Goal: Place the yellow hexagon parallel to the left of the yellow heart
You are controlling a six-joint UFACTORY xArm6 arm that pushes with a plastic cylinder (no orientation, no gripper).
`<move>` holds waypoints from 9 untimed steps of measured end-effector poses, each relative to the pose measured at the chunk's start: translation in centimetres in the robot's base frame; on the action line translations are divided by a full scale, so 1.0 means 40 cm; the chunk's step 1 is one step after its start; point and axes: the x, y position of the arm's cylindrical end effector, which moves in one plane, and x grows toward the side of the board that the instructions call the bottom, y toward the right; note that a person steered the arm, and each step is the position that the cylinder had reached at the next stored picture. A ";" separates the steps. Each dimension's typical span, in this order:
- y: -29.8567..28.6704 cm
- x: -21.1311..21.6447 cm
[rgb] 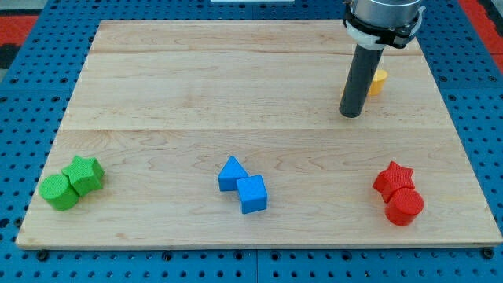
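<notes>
My tip (350, 115) rests on the wooden board (196, 86) at the view's upper right. A yellow block (379, 80) shows just behind and to the right of the rod, mostly hidden by it, so I cannot make out its shape. Only one yellow block is visible; I cannot tell the hexagon from the heart. The tip sits a little below and left of this yellow block, close to it.
A green star (85, 174) touches a green round block (58, 192) at the lower left. A blue triangle (231, 173) touches a blue cube (252, 193) at bottom centre. A red star (393, 178) touches a red round block (404, 207) at lower right.
</notes>
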 end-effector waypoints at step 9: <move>0.329 -0.010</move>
